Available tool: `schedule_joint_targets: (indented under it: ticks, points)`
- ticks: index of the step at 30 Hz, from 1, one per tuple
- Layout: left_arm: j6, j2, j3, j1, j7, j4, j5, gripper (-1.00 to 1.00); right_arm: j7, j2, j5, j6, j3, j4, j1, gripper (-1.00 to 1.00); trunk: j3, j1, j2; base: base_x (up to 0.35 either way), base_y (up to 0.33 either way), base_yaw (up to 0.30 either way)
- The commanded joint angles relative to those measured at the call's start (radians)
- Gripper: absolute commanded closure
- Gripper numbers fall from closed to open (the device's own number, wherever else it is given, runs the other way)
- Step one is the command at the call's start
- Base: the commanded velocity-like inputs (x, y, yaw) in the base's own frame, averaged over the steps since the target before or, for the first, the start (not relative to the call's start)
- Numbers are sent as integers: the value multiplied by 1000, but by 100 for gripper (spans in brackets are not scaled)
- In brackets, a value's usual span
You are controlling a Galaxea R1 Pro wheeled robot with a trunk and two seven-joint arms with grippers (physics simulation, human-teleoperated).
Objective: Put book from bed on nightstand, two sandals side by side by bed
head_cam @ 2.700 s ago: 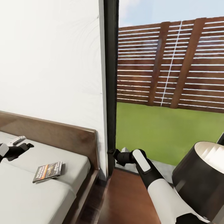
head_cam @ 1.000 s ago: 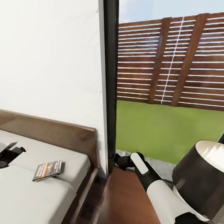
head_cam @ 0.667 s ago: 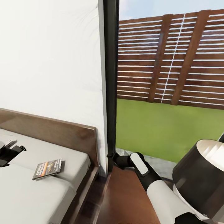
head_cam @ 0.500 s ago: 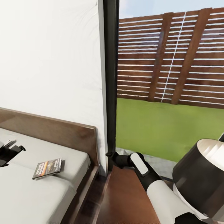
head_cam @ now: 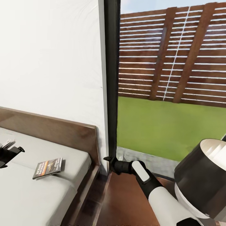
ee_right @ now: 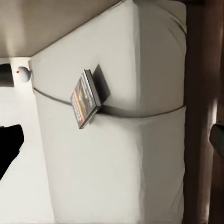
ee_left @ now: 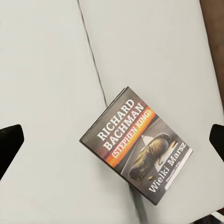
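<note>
Thin dark paperback book with orange band (head_cam: 48,168) flat on light-grey mattress of dark wooden platform bed (head_cam: 72,157), near headboard corner. Left gripper (head_cam: 8,153), at book's 9 o'clock, jaws spread wide, now drawn back slightly; grasp not yet begun. Right gripper (head_cam: 108,159): jaws spread open, empty.

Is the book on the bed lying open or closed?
Closed: the book lies flat, front cover up, across a seam of the bed.

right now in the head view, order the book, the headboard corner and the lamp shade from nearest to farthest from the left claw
1. book, on the mattress just beside the left claw.
2. headboard corner, past the book, by the window frame.
3. lamp shade, far across on the robot's right.
</note>
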Motion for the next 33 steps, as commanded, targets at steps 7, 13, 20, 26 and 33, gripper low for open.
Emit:
schedule_joint_targets:
  ticks: [7, 13, 20, 26, 33]
  points:
    - [3, -1, 7, -10, 3, -1, -10, -100, 133, 0, 2, 2, -2, 73, 1, -100, -12, 0, -1, 0, 0, 0]
    - [1, -9, 6, -44, 4, 2, -10, -100, 275, 0, 12, 1, -2, 101, 3, -100, -21, 0, -1, 0, 0, 0]
    - [-17, -24, 9, -70, 15, 2, -9, -100, 474, 0, 114, -3, -4, 110, 24, -100, -32, 0, -1, 0, 0, 0]
    - [-61, -26, 46, -73, 18, 2, 18, -100, 541, -3, 169, -3, -7, 111, 28, -100, -42, 0, -1, 0, 0, 0]
    - [-93, -35, 66, -73, 19, 6, 37, -100, 569, -19, 180, -2, -5, 112, 29, -100, -53, 0, -1, 0, 0, 0]
